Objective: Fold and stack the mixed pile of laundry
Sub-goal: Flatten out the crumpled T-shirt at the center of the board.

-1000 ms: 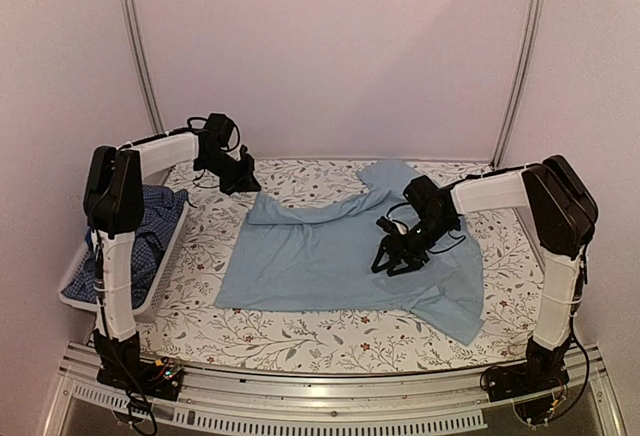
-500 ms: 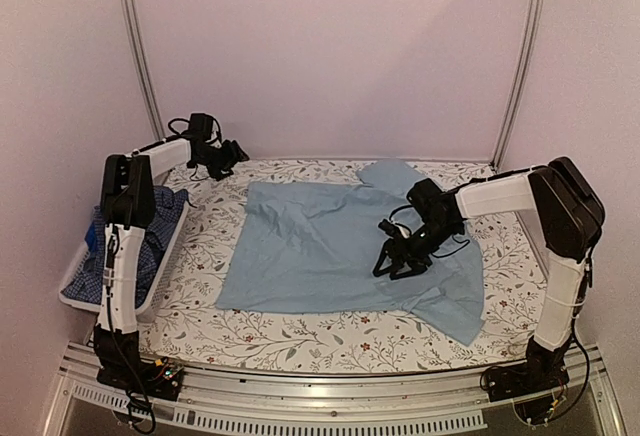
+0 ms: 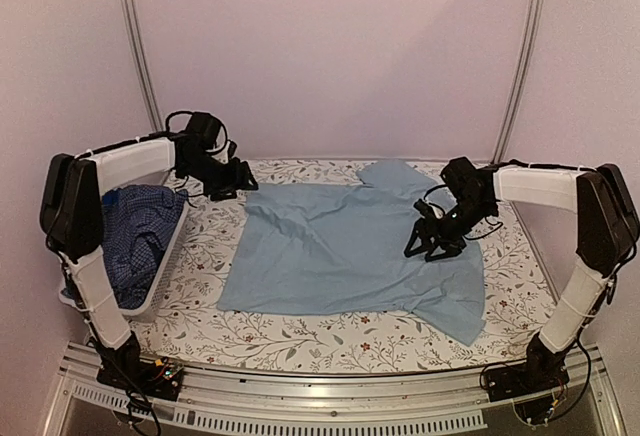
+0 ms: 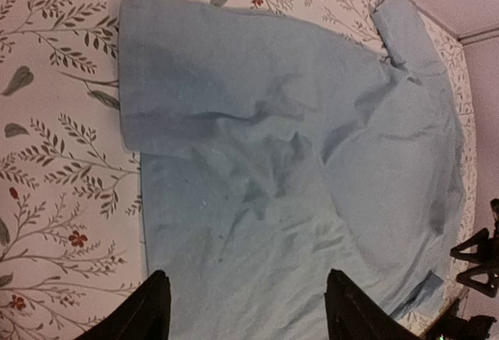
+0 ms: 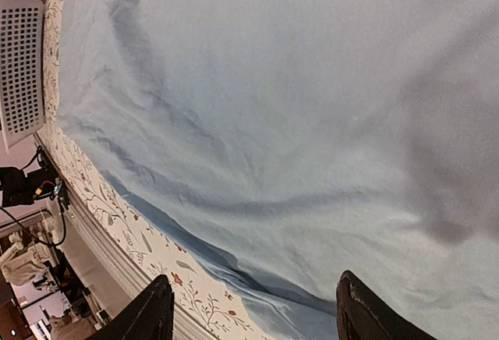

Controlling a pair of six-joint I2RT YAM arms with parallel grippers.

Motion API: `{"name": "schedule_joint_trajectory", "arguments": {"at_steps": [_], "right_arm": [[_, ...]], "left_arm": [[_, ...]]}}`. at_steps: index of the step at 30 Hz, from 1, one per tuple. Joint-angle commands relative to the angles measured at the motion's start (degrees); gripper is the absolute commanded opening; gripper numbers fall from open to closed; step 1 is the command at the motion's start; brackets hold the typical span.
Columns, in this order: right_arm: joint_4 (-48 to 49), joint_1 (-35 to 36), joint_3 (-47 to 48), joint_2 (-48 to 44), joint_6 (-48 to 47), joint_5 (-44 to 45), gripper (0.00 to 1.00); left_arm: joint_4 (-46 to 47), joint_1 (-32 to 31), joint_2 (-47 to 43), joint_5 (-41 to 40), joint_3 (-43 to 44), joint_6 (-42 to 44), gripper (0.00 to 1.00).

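The light-blue shirt lies spread flat mid-frame on the bench, its longer run going left to right. The left arm has its jaws wide and empty just off the shirt's upper-left corner. The right arm has its jaws, equally wide and empty, over the cloth's right part, so each side likely falls to its nearer arm.

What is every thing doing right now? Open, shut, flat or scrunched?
Light-blue shirt: spread flat, wrinkly, not folded.
Checked shirt: scrunched up.
Basket: upright, checked shirt inside.
Left gripper: open, empty.
Right gripper: open, empty.
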Motion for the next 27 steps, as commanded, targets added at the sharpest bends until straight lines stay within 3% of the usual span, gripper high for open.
{"name": "schedule_joint_trajectory", "arguments": {"at_steps": [1,4,7,10,20,27], "right_arm": [[-8.1,0.6,-6.8,-9.3,4.7,9.3,0.73],[-8.7,-1.0,-12.2,-14.4,11.5,15.0,0.75],[-6.5,-8.7,-16.4,-19.8,17.4,14.9,0.75],[-6.5,-13.2,-18.4,-22.6,19.4,14.6,0.75],[-13.6,-11.9,-26.3,-29.9,21.3,15.7,0.86],[-12.9,-2.4,-27.8,-28.0,26.8,20.8,0.84]], "left_arm": [[-8.4,-6.2,-9.3,-1.4,-13.0,-1.6,0.67],[-9.4,-7.3,-15.4,-3.0,-21.6,-6.2,0.66],[-9.2,-7.4,-19.3,-4.7,-28.6,-10.5,0.66],[-9.8,-7.3,-19.5,-4.4,-30.4,-12.3,0.66],[-13.0,-8.8,-22.6,-1.2,-36.5,-16.5,0.69],[-13.1,-11.0,-21.2,-2.4,-37.6,-19.6,0.69]]}}
